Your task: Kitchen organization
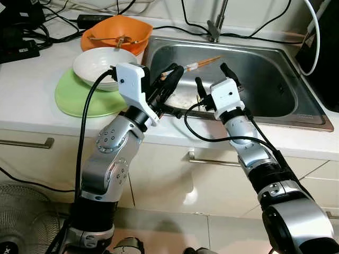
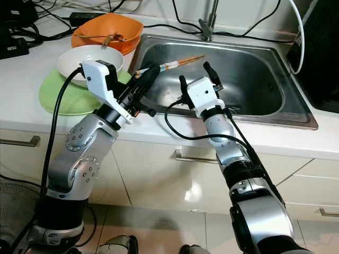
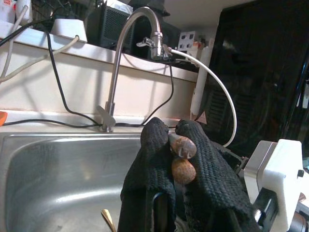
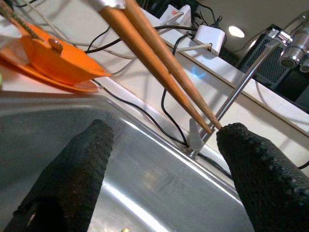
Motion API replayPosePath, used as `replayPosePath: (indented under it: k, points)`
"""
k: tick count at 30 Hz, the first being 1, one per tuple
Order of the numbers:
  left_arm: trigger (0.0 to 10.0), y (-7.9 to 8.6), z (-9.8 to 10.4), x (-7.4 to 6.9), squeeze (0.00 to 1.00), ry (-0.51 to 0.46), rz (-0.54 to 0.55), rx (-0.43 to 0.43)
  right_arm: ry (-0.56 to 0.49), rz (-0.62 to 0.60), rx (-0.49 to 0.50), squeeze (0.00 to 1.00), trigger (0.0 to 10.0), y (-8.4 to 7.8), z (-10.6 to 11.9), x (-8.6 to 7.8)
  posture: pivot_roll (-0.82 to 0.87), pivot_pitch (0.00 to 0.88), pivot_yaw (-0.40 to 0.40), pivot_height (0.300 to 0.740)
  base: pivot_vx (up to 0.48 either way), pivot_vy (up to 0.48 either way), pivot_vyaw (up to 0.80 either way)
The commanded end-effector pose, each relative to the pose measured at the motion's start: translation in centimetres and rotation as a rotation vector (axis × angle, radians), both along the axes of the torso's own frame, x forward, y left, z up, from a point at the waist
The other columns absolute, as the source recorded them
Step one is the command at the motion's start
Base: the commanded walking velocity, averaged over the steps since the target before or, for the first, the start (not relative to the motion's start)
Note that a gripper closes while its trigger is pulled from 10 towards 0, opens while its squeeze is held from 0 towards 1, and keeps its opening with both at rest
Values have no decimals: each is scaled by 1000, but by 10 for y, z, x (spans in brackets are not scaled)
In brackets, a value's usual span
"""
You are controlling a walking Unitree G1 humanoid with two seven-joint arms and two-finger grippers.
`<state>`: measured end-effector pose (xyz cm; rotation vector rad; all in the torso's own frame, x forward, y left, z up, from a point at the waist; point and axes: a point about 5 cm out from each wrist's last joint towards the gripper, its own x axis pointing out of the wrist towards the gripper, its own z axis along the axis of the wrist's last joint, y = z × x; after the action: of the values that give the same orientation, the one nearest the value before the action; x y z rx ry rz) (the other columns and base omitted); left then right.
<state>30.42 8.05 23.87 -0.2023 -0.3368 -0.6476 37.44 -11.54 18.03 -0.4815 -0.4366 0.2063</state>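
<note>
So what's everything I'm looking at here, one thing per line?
chopsticks: a pair, wooden with a pale band, held over the sink
sink: one, steel, set in the counter
tap: one, metal, behind the sink
orange bowl: one, on the counter left of the sink, utensil inside
white bowl: one, sitting on the green plate
green plate: one, near the counter's front edge
cables: several, black, along the counter's back
drawer handles: metal, below the counter
fan: one, on the floor at lower left
left claw: black fingers shut on the chopsticks
right claw: black fingers open, over the sink's front edge
</note>
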Motion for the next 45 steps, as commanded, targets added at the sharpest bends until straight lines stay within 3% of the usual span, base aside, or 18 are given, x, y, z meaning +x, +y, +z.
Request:
replayPosePath:
  k: [1, 2, 3, 4, 5, 16, 24, 29, 37, 45]
  points:
    - [10000, -4, -3, -3, 0, 6, -24, 42, -32, -11, -54, 1000, 10000, -1, 6, 3, 151, 43, -36, 740, 0, 0, 0]
    - [10000, -4, -3, -3, 0, 6, -24, 42, -32, -11, -54, 1000, 10000, -1, 6, 3, 151, 43, -36, 740, 0, 0, 0]
    - [10000, -4, -5, -3, 0, 5, -23, 61, -37, -15, -70, 533, 10000, -1, 6, 3, 148, 43, -36, 740, 0, 0, 0]
    - [10000, -4, -6, -3, 0, 8, -24, 72, -42, -22, -85, 533, 10000, -1, 6, 3, 147, 43, -36, 740, 0, 0, 0]
    - [10000, -5, -8, -3, 0, 14, -27, 75, -46, -29, -96, 0, 10000, -2, 5, 3, 148, 45, -35, 740, 0, 0, 0]
    - [10000, -7, -16, -1, 0, 41, -28, 183, -101, -33, -182, 0, 10000, 3, 6, 2, 149, 48, -34, 740, 0, 0, 0]
    - [10000, -5, -12, -1, 0, 26, -16, 198, -134, -44, -224, 0, 10000, 3, 8, 1, 150, 57, -33, 740, 0, 0, 0]
    - [10000, -4, -12, 0, 0, 31, -11, 204, -176, -44, -288, 0, 10000, 5, 11, 1, 152, 62, -33, 740, 0, 0, 0]
    - [10000, -3, -7, 0, 0, 23, -13, 234, -286, -52, -472, 0, 10000, 10, 14, 0, 156, 61, -30, 740, 0, 0, 0]
    - [10000, -4, -6, -1, 0, 24, -27, 243, -319, -44, -569, 0, 10000, 14, 9, 0, 158, 63, -30, 740, 0, 0, 0]
